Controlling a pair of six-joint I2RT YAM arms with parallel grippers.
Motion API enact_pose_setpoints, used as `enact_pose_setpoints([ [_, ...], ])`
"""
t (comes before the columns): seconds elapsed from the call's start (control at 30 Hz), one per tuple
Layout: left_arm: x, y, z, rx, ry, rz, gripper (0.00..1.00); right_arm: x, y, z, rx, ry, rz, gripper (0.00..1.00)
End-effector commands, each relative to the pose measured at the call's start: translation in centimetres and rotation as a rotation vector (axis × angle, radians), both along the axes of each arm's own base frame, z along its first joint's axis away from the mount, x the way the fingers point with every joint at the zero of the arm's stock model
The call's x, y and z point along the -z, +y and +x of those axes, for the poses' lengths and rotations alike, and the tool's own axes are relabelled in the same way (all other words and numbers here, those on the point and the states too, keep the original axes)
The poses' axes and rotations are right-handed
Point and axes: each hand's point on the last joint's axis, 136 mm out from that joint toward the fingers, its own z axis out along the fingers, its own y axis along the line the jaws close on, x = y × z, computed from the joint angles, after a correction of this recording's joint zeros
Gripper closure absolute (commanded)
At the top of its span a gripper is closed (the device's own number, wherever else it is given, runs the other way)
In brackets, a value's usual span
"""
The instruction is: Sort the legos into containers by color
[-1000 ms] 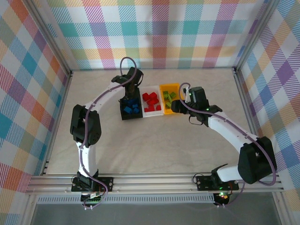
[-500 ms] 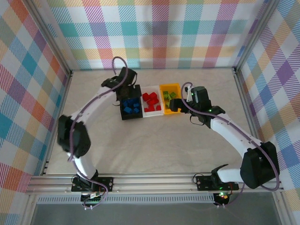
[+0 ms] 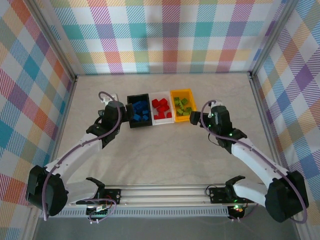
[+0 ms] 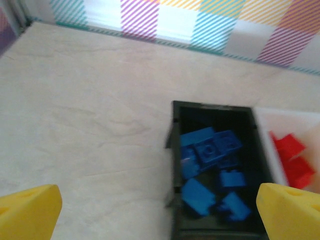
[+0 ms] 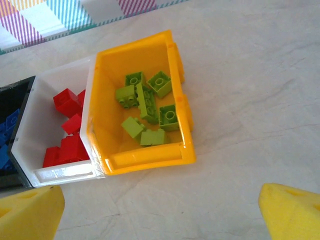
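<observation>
Top external: left pincer [image 3: 111, 105] and right pincer [image 3: 211, 110] both gape wide and empty either side of the bins, so I'd call the sorting finished. Next, just park the arms. Glossy studded blue legos [image 4: 210, 150] sit in the black bin [image 4: 212, 105], red legos [image 5: 67, 102] in the white bin [image 5: 65, 172], lime legos [image 5: 145, 102] in the orange-yellow bin [image 5: 145, 155]; the blue count is probably lost to blur.

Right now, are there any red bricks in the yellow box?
No, the yellow box holds only green bricks; the red bricks lie in the white box beside it.
</observation>
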Motion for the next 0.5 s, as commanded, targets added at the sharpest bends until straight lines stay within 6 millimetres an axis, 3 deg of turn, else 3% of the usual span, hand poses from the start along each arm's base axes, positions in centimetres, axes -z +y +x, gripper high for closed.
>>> enact_pose_setpoints([
  [0.0,0.2,4.3,1.3,-0.079,-0.044,0.169,0.00,-2.0,-1.0,0.2,0.023,-0.139,-0.014,0.00],
  [0.07,3.5,7.2,0.9,-0.134,0.028,0.184,0.00,-1.5,-1.5,0.0,0.036,-0.128,-0.036,0.00],
  [0.13,5.4,8.6,1.0,-0.170,0.036,0.190,0.00,-0.9,-2.0,0.1,0.047,-0.109,-0.063,0.00],
  [0.37,9.4,9.6,3.0,-0.168,0.022,0.201,0.00,0.1,-3.0,-0.1,0.055,-0.106,-0.111,0.00],
  [0.47,10.8,10.2,3.7,-0.165,0.013,0.114,0.00,0.4,-3.5,-0.2,0.068,-0.120,-0.111,0.00],
])
